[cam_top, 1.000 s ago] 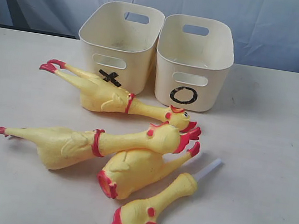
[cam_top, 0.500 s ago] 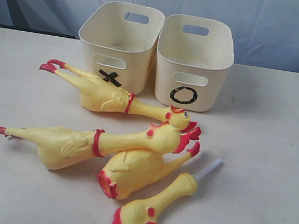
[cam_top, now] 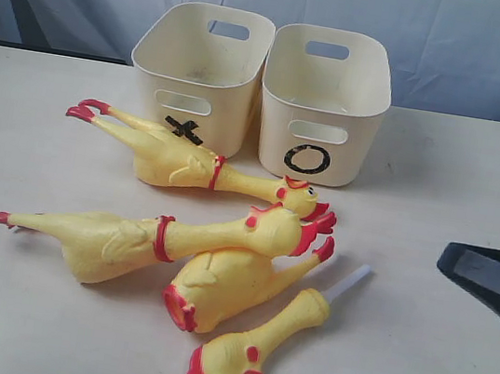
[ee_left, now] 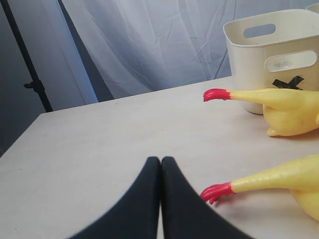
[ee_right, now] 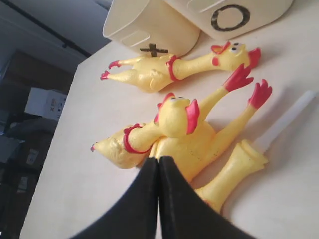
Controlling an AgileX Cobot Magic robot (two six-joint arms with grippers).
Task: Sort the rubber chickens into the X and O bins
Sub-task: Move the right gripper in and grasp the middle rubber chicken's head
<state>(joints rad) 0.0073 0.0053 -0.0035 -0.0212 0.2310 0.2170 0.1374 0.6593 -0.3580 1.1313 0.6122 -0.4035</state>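
Two cream bins stand side by side at the back, the X bin point(cam_top: 200, 67) on the left and the O bin point(cam_top: 325, 95) on the right. Several yellow rubber chickens lie in front of them. One chicken point(cam_top: 187, 164) lies by the X bin. A long chicken point(cam_top: 129, 240) lies across a stubby one point(cam_top: 226, 287). A chicken head on a white tube point(cam_top: 254, 348) is nearest the front. My right gripper point(cam_top: 446, 259) is shut and empty at the right edge, apart from the chickens point(ee_right: 179, 129). My left gripper point(ee_left: 160, 159) is shut and empty, high over the table and away from the chickens.
The chickens and bins sit on a pale table point(cam_top: 458, 180). A blue-white curtain point(cam_top: 442, 37) hangs behind it. In the left wrist view the table's edge point(ee_left: 30, 127) and a dark stand pole point(ee_left: 30, 74) show beyond it.
My right gripper has come into the exterior view from the right edge. The chickens and bins have not moved.
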